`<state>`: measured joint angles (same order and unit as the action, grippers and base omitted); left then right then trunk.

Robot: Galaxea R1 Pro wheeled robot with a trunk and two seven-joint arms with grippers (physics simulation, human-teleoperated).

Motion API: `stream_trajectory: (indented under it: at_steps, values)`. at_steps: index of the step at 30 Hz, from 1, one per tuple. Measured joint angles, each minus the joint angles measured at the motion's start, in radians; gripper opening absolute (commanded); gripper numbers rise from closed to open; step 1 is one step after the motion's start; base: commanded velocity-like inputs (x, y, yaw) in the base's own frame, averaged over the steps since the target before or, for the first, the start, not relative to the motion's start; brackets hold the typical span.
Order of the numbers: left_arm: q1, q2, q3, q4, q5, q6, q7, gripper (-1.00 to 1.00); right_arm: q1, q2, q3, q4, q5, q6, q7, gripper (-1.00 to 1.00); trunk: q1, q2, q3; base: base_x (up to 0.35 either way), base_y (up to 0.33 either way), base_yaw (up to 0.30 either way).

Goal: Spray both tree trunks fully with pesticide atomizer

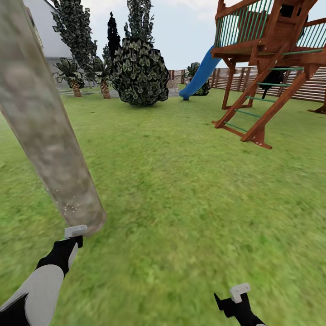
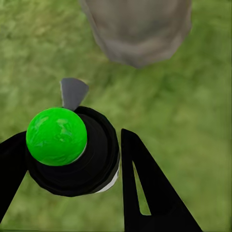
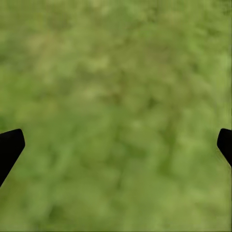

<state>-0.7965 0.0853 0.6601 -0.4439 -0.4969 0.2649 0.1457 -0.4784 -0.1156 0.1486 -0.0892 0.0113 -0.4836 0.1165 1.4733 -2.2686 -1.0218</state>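
One tree trunk; left hand pinching one atomizer; right hand spread.

Place: home garden | Evidence: green lawn; wooden playhouse with blue slide; slatted fence; palms, shrubs; house wall

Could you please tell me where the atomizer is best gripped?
Probably on the atomizer, around its round black body below the green cap, with fingers closing from opposite sides, as the left gripper does. The round body suits a sideways pinch, and the cap stays free.
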Motion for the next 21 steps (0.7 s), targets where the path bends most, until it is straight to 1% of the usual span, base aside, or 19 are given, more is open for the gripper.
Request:
stream_trajectory:
  at_steps: [2,4,10,13,18,21]
  values:
    - [0.000,0.000,0.000,0.000,0.000,0.000,0.000,-1.00,0.000,0.000,0.000,0.000,0.000,0.000,0.000,1.00,0.000,0.000,0.000,0.167,-0.231,0.275]
    - [0.000,0.000,0.000,0.000,0.000,0.000,0.000,-1.00,0.000,0.000,0.000,0.000,0.000,0.000,0.000,1.00,0.000,0.000,0.000,0.153,-0.238,0.148]
    - [0.000,0.000,0.001,0.000,0.000,-0.001,0.000,-1.00,0.000,-0.001,0.000,0.000,0.000,0.000,0.000,1.00,0.000,0.000,0.000,0.131,-0.249,0.012]
    - [0.000,0.000,0.001,-0.001,0.000,0.000,0.000,-1.00,0.000,-0.001,0.000,0.000,0.000,0.000,0.000,1.00,0.000,0.000,0.000,0.056,-0.266,0.019]
    - [0.000,0.000,0.003,-0.007,0.000,0.000,0.002,-1.00,0.000,0.000,0.000,0.000,0.000,0.000,0.000,1.00,0.001,0.000,0.000,-0.076,-0.264,0.249]
    - [0.000,0.000,0.004,-0.010,0.002,-0.001,-0.001,-1.00,0.000,0.000,0.000,0.000,0.000,0.000,0.000,1.00,0.000,0.000,0.000,-0.090,-0.068,0.278]
